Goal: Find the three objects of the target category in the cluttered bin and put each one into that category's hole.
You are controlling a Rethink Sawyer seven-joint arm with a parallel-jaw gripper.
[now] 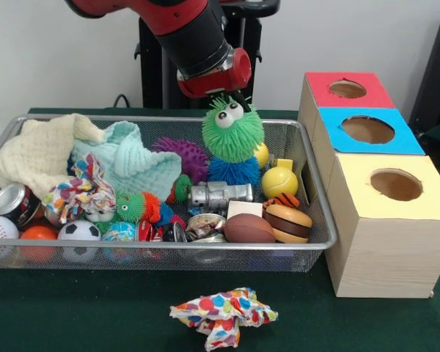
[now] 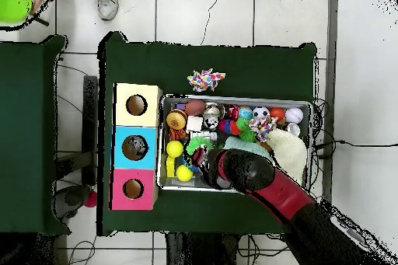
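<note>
Jaws clamped on the tuft of a green spiky toy (image 1: 232,133) with googly eyes, the gripper (image 1: 231,99) holding it above the right half of the wire bin (image 1: 319,220), over a blue spiky ball (image 1: 233,171) and just beside a yellow ball (image 1: 279,181). Boxes with 3 holes to the right: red box (image 1: 346,89) farthest, blue box (image 1: 367,130) in the middle, yellow box (image 1: 392,187) nearest. Outside the bin on the green table (image 1: 73,308), a polka-dot cloth (image 1: 224,314).
</note>
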